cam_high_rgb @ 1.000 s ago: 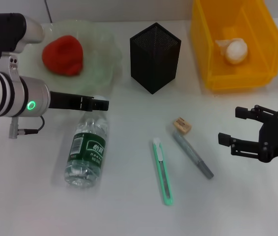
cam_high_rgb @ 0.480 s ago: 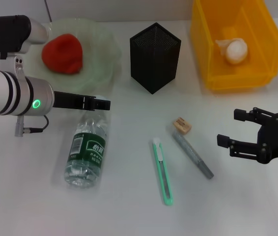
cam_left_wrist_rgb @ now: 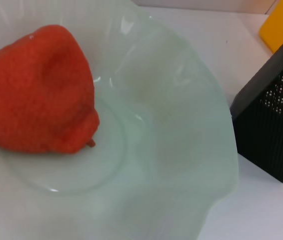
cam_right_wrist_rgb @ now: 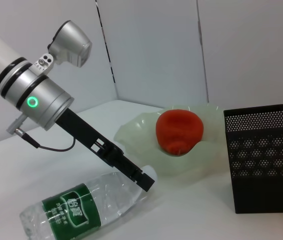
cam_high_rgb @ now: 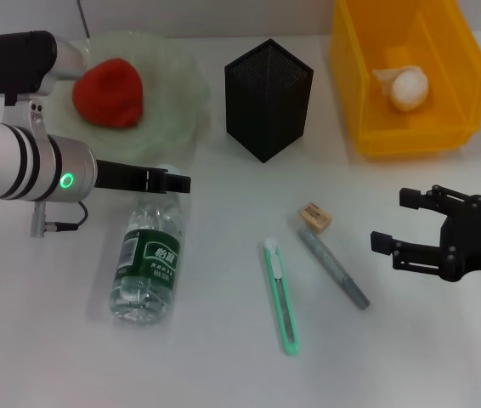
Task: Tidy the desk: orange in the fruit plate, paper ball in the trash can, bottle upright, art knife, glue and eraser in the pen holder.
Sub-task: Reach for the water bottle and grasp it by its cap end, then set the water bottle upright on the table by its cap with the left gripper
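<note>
Left gripper (cam_high_rgb: 178, 181): I've eased it lower onto the neck of the bottle (cam_high_rgb: 147, 265), which lies flat below the fruit plate (cam_high_rgb: 185, 102); I cannot tell its finger state. Right gripper (cam_high_rgb: 398, 228): spread open, drifting inward (idle). Righting next, I judge.

A white desk (cam_high_rgb: 223, 365) below — pale panelled wall (cam_right_wrist_rgb: 151, 50) behind it.
</note>
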Controlling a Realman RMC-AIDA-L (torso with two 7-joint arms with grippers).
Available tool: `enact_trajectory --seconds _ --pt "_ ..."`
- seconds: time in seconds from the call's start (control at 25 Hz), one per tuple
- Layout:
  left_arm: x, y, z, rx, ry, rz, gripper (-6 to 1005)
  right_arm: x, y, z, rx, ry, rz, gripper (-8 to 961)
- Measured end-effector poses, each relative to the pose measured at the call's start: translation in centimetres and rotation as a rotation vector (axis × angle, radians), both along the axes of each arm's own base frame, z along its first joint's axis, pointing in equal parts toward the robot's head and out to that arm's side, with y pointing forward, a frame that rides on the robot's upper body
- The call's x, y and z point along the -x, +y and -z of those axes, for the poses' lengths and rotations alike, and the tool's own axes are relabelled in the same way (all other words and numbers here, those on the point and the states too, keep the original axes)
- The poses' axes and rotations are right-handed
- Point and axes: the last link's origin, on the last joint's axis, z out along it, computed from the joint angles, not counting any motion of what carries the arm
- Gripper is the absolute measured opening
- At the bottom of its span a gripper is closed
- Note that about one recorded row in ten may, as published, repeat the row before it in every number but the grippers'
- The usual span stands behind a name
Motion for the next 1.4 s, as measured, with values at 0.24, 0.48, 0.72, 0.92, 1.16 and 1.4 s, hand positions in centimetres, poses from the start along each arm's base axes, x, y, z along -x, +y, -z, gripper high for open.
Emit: enact_trajectory --seconds 0.24,0.48,0.72,0.92,1.16,1.4 --pt "-0.1 0.1 0.2 0.001 0.006 0.015 724 -0.1 0.0 0.2 0.009 0.003 0.006 841" --pt "0.0 0.2 0.5 0.014 0.011 0.013 688 -0.2 0.0 0.3 0.011 0.005 0.009 841" --pt "-0.1 0.2 0.5 0.035 0.011 0.056 546 -0.2 0.0 0.4 0.013 0.006 0.011 841" --pt "-0.5 -0.3 0.4 0.072 0.022 0.108 467 -0.2 -0.1 0.4 0.018 0.009 0.011 841" --pt "-2.3 -2.8 -1.5 0.148 -0.047 0.33 448 -0.2 -0.2 0.4 0.025 0.015 0.018 840" --pt "-2.3 -4.7 -4.5 0.048 -0.097 0.649 447 -0.2 -0.2 0.4 0.028 0.017 0.02 840"
